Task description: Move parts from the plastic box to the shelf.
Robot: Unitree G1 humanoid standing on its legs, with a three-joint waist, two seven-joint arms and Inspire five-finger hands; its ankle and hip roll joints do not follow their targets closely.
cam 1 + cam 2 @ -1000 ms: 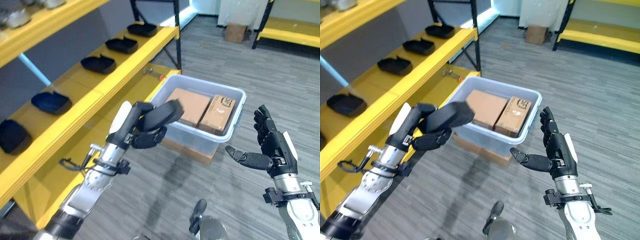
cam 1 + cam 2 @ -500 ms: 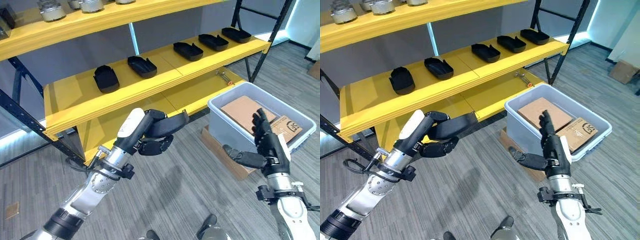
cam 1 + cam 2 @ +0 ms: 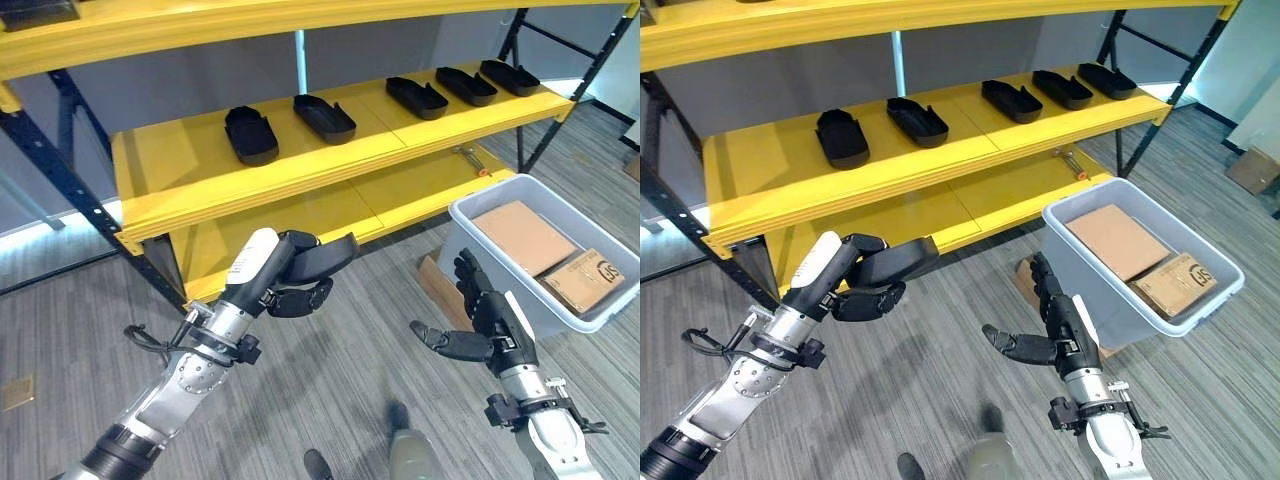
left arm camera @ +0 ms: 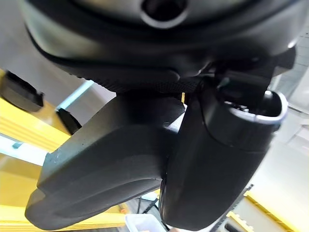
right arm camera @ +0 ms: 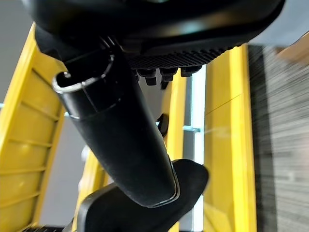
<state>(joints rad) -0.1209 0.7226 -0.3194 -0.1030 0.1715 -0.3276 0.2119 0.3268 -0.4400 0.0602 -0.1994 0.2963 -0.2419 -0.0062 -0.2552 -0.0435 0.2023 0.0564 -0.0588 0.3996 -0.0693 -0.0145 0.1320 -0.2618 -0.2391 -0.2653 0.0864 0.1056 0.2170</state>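
Progress looks partial: five black moulded parts already sit in a row on the middle yellow shelf, with bare board to the robot's left of them, while the grey plastic box on the floor to the robot's right shows two brown cardboard cartons lying flat inside; whether more loose parts lie under or beside them cannot be told. One further black part is on its way, carried in the left robot hand, which hangs over the grey carpet floor in front of the lower yellow shelf, near it but not touching. That robot hand is clamped on the part, fingers on its far side and the thumb pressed against its near, lower side, as the left wrist view shows close up. What remains, by my reading, is to set this piece onto the shelf beside the others and go back to the box. The right robot hand is spread, fingers straight and thumb out, holding nothing, raised just short of the box's near wall.
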